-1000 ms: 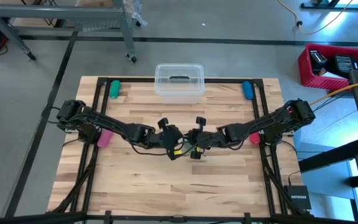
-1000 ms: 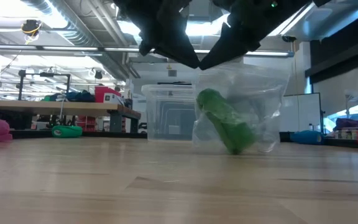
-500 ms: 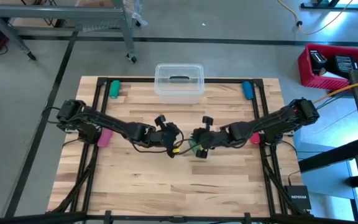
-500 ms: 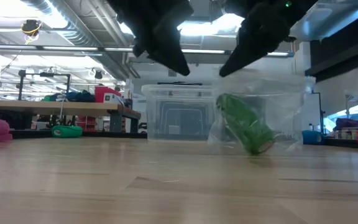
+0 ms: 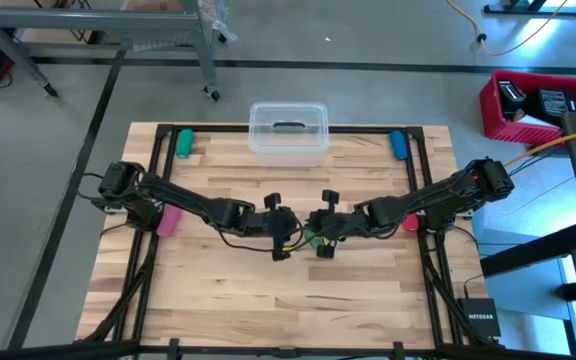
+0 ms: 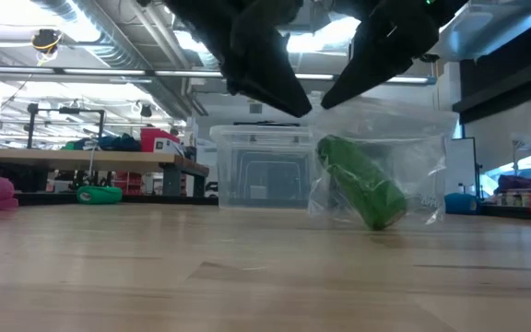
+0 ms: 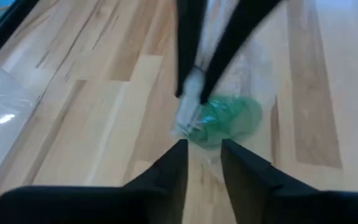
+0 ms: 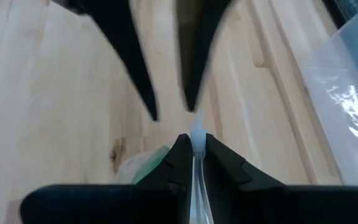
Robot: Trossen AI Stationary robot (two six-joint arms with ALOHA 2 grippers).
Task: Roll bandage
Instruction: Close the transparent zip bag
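Observation:
At the table's middle a small clear plastic bag (image 6: 383, 164) with a green roll (image 6: 361, 181) inside hangs from my right gripper (image 8: 197, 142), which is shut on it. My left gripper (image 7: 204, 149) stands open just left of the bag, pointing at it with nothing between its fingers. In the high view the two grippers, left (image 5: 286, 233) and right (image 5: 319, 236), nearly meet, and a bit of green from the roll (image 5: 311, 238) shows between them. The bandage, as a long strip, is out of view. My right gripper pinches the bag's top edge (image 8: 197, 133) between its two fingers, coming slanting down from the table's right side. The bag hangs below the fingers with the green roll tilted inside it. Whether the bag's lower end (image 6: 376, 224) rests on the table I cannot tell.
A clear lidded box (image 5: 288, 130) stands at the far edge's middle. Small rolls lie near the edges: green (image 5: 184, 143) far left, blue (image 5: 398, 145) far right, pink (image 5: 168, 222) left, red (image 5: 409, 222) right. Bare wood lies toward the near edge.
Both grippers met at the bag's top a second ago. My left gripper has let go and drawn apart from it, then come back a little toward it. My right gripper carried the hanging bag a short way toward the table's right edge.

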